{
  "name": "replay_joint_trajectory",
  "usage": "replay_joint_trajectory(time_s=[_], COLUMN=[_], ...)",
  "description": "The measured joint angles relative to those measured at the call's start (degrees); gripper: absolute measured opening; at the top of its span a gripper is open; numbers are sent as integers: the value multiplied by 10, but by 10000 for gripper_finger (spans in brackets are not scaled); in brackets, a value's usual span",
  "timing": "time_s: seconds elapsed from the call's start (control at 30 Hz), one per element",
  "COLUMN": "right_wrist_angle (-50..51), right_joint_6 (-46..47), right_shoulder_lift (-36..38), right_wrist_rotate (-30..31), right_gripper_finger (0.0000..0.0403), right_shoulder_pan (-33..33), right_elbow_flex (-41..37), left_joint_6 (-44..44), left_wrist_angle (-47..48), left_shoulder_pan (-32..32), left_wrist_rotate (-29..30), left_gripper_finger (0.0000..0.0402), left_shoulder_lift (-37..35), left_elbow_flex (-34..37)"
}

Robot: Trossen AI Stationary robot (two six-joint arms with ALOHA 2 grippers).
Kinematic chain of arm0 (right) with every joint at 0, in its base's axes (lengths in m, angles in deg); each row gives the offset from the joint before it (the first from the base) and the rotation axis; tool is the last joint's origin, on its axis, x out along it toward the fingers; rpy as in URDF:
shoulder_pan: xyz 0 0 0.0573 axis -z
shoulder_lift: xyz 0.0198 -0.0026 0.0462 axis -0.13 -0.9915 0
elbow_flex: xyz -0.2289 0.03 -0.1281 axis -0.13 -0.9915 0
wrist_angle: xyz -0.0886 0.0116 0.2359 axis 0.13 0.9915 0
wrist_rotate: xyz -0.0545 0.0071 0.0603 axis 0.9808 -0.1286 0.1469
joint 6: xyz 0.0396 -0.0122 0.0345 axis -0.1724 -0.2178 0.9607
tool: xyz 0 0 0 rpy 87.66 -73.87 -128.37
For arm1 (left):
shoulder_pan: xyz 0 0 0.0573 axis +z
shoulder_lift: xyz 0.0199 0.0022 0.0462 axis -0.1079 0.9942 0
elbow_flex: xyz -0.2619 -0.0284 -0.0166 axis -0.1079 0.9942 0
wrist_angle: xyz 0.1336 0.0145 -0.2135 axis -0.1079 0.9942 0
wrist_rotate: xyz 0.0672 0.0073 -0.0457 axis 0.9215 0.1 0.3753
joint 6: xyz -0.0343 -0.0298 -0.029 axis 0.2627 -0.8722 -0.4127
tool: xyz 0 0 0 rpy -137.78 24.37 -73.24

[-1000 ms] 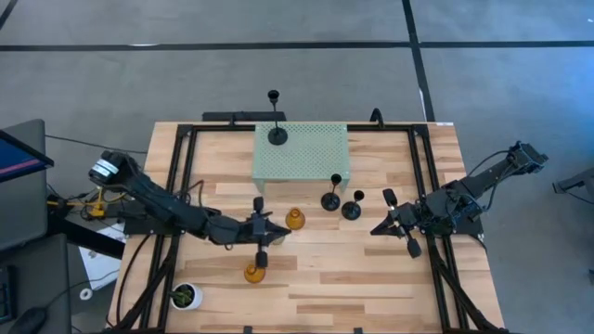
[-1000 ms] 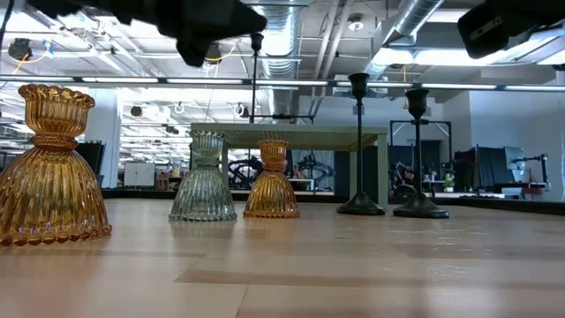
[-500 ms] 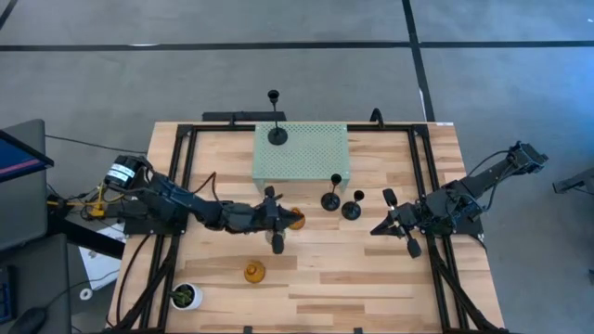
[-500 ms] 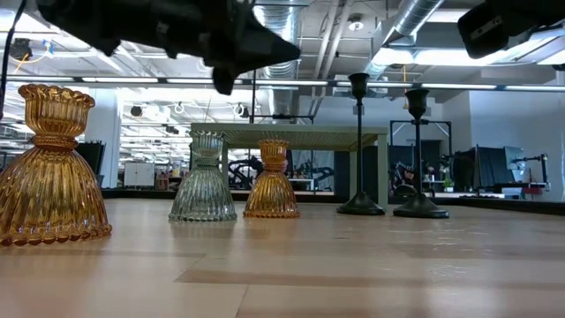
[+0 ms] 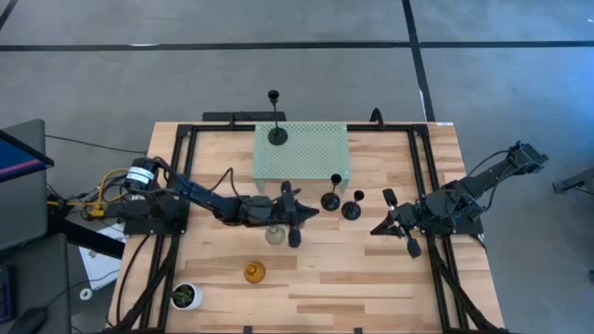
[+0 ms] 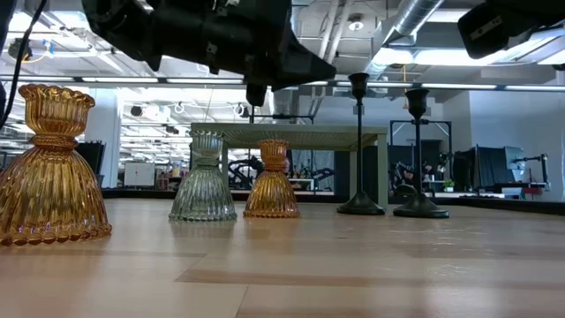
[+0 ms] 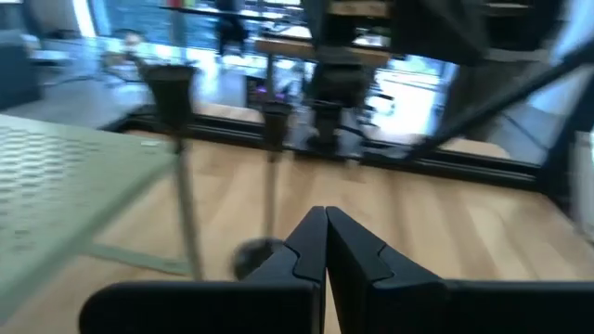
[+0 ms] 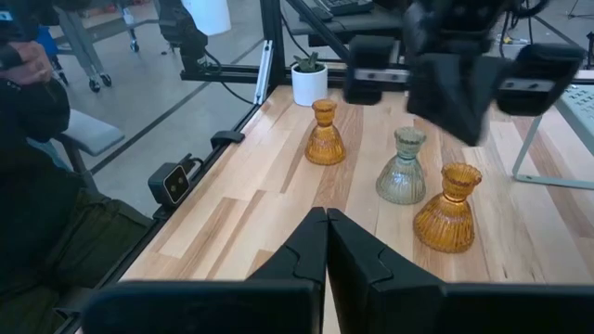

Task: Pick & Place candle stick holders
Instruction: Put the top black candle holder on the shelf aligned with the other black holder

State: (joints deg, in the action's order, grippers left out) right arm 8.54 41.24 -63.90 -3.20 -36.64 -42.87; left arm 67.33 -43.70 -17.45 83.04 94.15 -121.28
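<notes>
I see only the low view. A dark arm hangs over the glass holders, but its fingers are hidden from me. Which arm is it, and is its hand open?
Observer: It is the left arm, and the left hand is shut and empty.
Operator: Where does the hand point?
Observer: From above, it points toward the nearer black holder, which has another black holder beside it on the table.
Operator: I count only two black ones. Where is the third?
Observer: The third black holder stands on top of the green perforated stand, near its far edge.
</notes>
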Motion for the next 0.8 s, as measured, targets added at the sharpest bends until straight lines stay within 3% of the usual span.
replay_joint_trajectory(time_s=[0.23, 0.43, 0.6, 0.8], right_wrist_angle=[0, -2, -2, 1], right_joint_6=[-1, -28, -26, -26], right_shoulder_lift=[0, 0, 0, 0], right_wrist_rotate=[0, 1, 2, 2], right_gripper_finger=[0, 0, 0, 0], right_shoulder_pan=[1, 1, 1, 1], right_elbow_flex=[0, 0, 0, 0], left_joint_6=[-1, 34, 50, 83], left_wrist_angle=[2, 72, 159, 168], left_shoulder_pan=[-2, -13, -12, -11], left_wrist_rotate=[2, 12, 63, 96], left_gripper_finger=[4, 4, 4, 4], left_shoulder_lift=[11, 42, 52, 52], left_elbow_flex=[-15, -70, -118, -133])
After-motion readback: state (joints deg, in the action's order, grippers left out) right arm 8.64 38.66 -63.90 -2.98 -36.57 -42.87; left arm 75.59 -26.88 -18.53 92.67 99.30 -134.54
